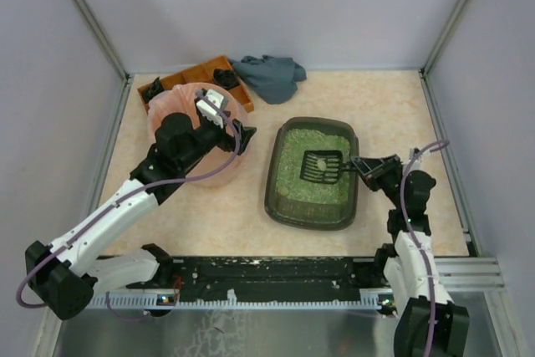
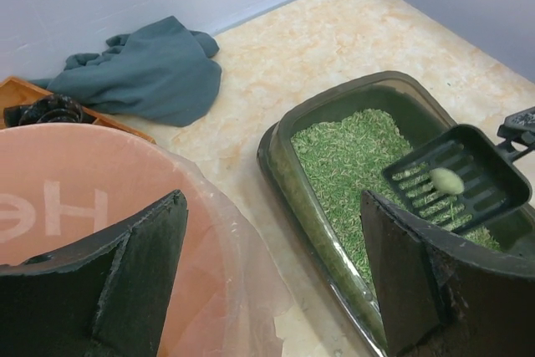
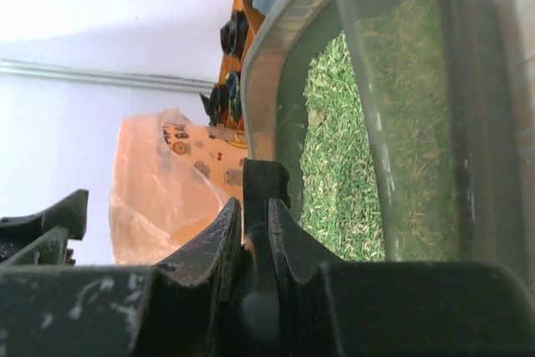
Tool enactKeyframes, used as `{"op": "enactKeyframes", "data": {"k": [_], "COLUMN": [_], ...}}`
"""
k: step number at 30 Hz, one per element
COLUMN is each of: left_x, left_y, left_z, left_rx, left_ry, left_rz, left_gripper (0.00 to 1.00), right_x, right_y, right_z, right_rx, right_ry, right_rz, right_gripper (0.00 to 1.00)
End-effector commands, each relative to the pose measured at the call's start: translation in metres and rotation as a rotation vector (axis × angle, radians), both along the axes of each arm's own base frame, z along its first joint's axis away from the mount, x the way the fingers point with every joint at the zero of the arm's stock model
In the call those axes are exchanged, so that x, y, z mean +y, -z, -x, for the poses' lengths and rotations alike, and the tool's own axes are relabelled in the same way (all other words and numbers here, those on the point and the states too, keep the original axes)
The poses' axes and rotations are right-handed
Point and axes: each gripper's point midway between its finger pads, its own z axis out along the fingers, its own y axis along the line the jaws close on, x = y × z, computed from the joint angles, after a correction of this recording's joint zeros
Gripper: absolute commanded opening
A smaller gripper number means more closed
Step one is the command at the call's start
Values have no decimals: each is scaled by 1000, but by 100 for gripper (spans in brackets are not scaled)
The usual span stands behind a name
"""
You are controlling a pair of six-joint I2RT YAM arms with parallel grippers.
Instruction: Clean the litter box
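Observation:
The litter box [image 1: 275, 169], a dark grey-green tray of pale green granules, lies right of centre on the table. A black slotted scoop [image 1: 322, 166] hovers over the granules with a pale clump [image 2: 447, 180] resting on it. My right gripper [image 1: 369, 165] is shut on the scoop's handle [image 3: 266, 181], just past the box's right rim. My left gripper [image 1: 236, 135] stands open and holds nothing, above the gap between the pink-bagged bin [image 1: 180, 102] and the box's left rim [image 2: 288, 173]. In the left wrist view its fingers [image 2: 142, 248] straddle that gap.
An orange compartmented tray [image 1: 201, 73] with dark items sits behind the bin at the back left. A crumpled grey-blue cloth [image 1: 272, 75] lies beside it. Grey walls close the table on three sides, and a metal rail [image 1: 276, 277] runs along the near edge.

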Motion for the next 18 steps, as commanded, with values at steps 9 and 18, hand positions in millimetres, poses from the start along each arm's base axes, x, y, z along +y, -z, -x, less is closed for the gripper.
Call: {"op": "enactKeyframes", "data": {"k": [9, 18], "left_x": [12, 49], "left_y": [-27, -50], "left_z": [1, 18], "left_rx": [-72, -50], "left_ry": [-31, -152], "left_rz": [50, 65], "left_gripper": [89, 89], "right_x": [-1, -4], "right_y": [-38, -83], "right_z": [-6, -13], "right_rx": [-105, -113], "right_ry": [9, 61], "right_rz": [70, 15], "right_gripper": [0, 0]}}
